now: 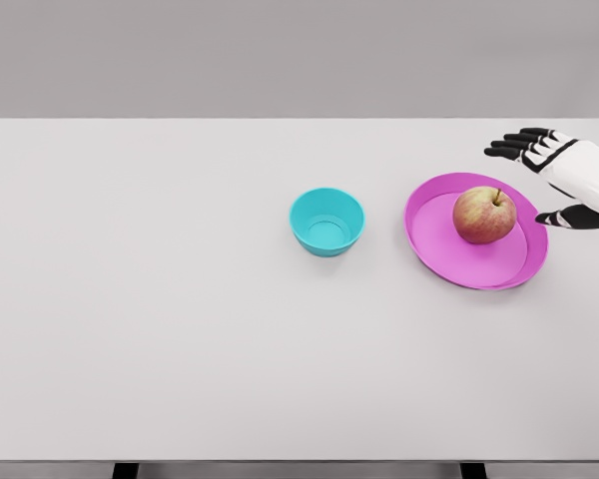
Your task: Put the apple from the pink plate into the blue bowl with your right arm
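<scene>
On the right side of the frame, in the head view, the apple (484,215) sits on the pink plate (442,253), a little right of the plate's middle and toward its upper half, stem end up and tipped slightly to the right. Its skin is reddish with a yellow patch on the right flank. The plate lies flat on the white table (180,329), and its near rim casts a thin shadow below. Just left of the plate, near the centre of the frame, stands the blue bowl (326,222), upright and apart from the plate, with a narrow strip of table between the two rims; only its own pale floor shows inside. At the right edge of the frame the right hand (564,180) comes in, white at the palm and wrist with dark fingers (514,146). The fingers are spread wide and point left, stretched out above the upper right of the plate, while the dark thumb (571,217) reaches left lower down, just beside the plate's right rim. The hand holds nothing: the apple lies to the left of the gap between fingers and thumb, close to it but not touched. The table runs across nearly the whole frame, with a grey wall behind it along the top.
</scene>
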You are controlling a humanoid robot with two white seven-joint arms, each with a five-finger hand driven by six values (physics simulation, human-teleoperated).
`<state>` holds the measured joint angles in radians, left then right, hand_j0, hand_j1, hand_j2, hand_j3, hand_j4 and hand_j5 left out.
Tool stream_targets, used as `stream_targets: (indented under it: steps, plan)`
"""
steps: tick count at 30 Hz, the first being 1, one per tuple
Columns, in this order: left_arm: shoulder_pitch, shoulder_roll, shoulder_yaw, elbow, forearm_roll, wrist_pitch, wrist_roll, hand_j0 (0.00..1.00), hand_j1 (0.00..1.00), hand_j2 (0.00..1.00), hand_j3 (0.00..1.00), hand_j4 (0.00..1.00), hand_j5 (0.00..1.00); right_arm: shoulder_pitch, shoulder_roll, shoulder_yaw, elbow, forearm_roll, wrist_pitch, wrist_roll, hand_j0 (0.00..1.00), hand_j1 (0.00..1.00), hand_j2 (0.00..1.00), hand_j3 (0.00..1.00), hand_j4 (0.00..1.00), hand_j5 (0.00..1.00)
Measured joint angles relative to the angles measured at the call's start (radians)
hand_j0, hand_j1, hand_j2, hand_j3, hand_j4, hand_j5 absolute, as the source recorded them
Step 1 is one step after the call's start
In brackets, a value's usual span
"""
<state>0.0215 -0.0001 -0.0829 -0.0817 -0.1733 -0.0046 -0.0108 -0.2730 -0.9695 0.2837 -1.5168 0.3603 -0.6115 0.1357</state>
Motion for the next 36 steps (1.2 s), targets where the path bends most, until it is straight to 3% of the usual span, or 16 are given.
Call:
stream_targets:
  steps: [3,8,14,18,19,24,31,36]
  plan:
    - [0.000,0.000,0.000,0.000,0.000,0.000,0.000,1.00,1.00,1.00,1.00,1.00,1.00,0.000,0.001,-0.002,0.005,-0.001,0.000,0.000,1.00,1.00,1.00,1.00,1.00,1.00]
    - [0.000,0.000,0.000,0.000,0.000,0.000,0.000,1.00,1.00,1.00,1.00,1.00,1.00,-0.011,0.010,-0.007,0.104,0.000,0.000,0.024,1.00,1.00,1.00,1.00,1.00,1.00]
    - [0.000,0.000,0.000,0.000,0.000,0.000,0.000,1.00,1.00,1.00,1.00,1.00,1.00,-0.106,0.028,-0.014,0.132,0.000,-0.001,0.322,1.00,1.00,1.00,1.00,1.00,1.00]
    - [0.000,0.000,0.000,0.000,0.000,0.000,0.000,1.00,1.00,1.00,1.00,1.00,1.00,-0.153,0.044,0.027,0.138,0.005,0.010,0.413,1.00,1.00,1.00,1.00,1.00,1.00]
    - [0.000,0.000,0.000,0.000,0.000,0.000,0.000,1.00,1.00,1.00,1.00,1.00,1.00,-0.195,0.053,0.044,0.141,0.005,0.013,0.431,1.00,1.00,1.00,1.00,1.00,1.00]
    - [0.000,0.000,0.000,0.000,0.000,0.000,0.000,1.00,1.00,1.00,1.00,1.00,1.00,-0.314,0.092,0.117,0.183,0.005,0.020,0.467,1.00,1.00,1.00,1.00,1.00,1.00]
    - [0.000,0.000,0.000,0.000,0.000,0.000,0.000,1.00,1.00,1.00,1.00,1.00,1.00,-0.380,0.138,0.206,0.274,0.006,0.020,0.475,1.00,1.00,1.00,1.00,1.00,1.00]
    - [0.000,0.000,0.000,0.000,0.000,0.000,0.000,1.00,1.00,1.00,1.00,1.00,1.00,-0.382,0.155,0.253,0.310,0.007,0.019,0.475,1.00,1.00,1.00,1.00,1.00,1.00]
